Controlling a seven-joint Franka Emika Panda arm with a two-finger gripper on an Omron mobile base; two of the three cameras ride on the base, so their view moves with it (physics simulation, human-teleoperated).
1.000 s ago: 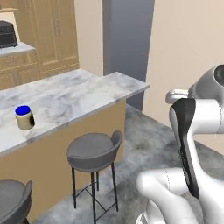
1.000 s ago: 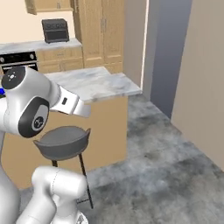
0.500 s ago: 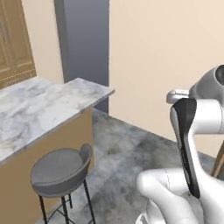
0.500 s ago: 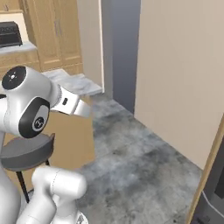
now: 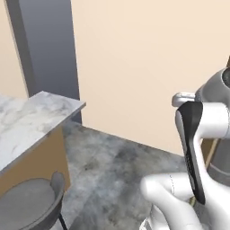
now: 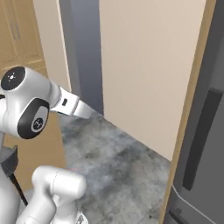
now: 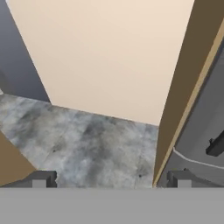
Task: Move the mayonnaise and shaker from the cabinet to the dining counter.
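In the hand view my gripper is open, its two dark fingertips far apart with nothing between them, looking down at grey mottled floor and a beige wall. The end of the marble-topped dining counter shows at the left of the left base view, its tan front behind my arm in the right base view. The mayonnaise, the shaker and the cabinet are out of view.
A round grey stool stands by the counter's end. A dark grey fridge edged by a wooden side panel fills the right. Tall light wooden doors stand far left. Open grey floor lies ahead.
The base has turned right, so the whole scene slid left: the blue-lidded jar on the counter left the views, and the beige wall and fridge came in. The gripper stayed open.
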